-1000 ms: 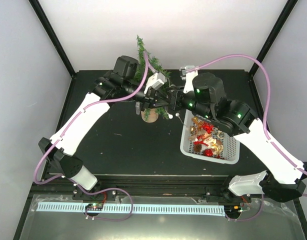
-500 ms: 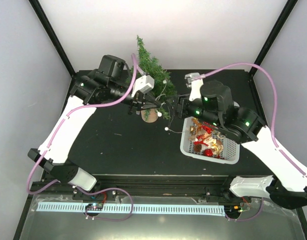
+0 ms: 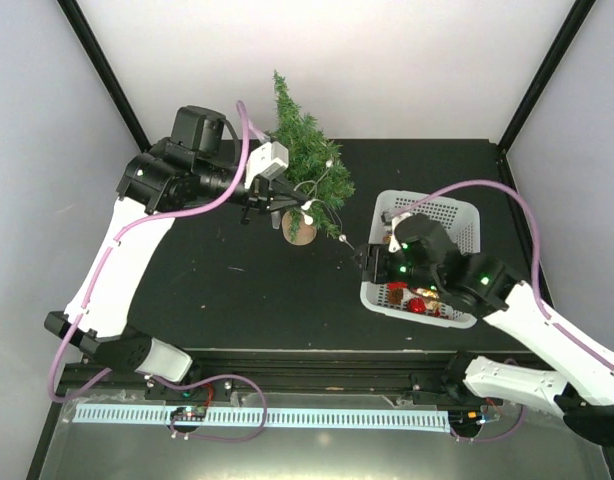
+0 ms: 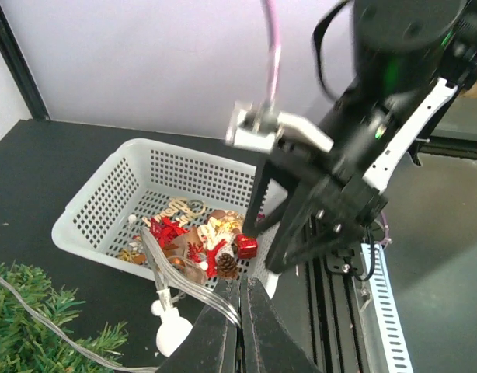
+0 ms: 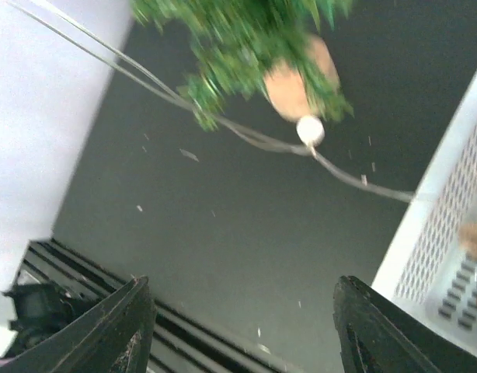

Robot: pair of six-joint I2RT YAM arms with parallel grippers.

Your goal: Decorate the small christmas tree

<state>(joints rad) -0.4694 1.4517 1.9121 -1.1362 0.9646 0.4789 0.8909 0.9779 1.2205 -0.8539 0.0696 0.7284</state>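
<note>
The small christmas tree stands at the back of the table in its brown pot. A clear light string with a white bulb hangs across its lower branches. My left gripper is beside the pot, shut on the string's wire. In the left wrist view the wire runs into the shut left gripper, with the bulb just left of it. My right gripper is open and holds nothing, near the basket's left wall. From the right wrist, the right gripper faces bare table, with the tree and bulb above.
A white perforated basket holding several red, gold and brown ornaments sits right of the tree. Its wall and a red bell show in the left wrist view. The right arm looms over its near side. Purple cables arc above both arms.
The right gripper has opened, let go of the string, and pulled back toward the near side by the basket. The left arm has drawn left with the string.
</note>
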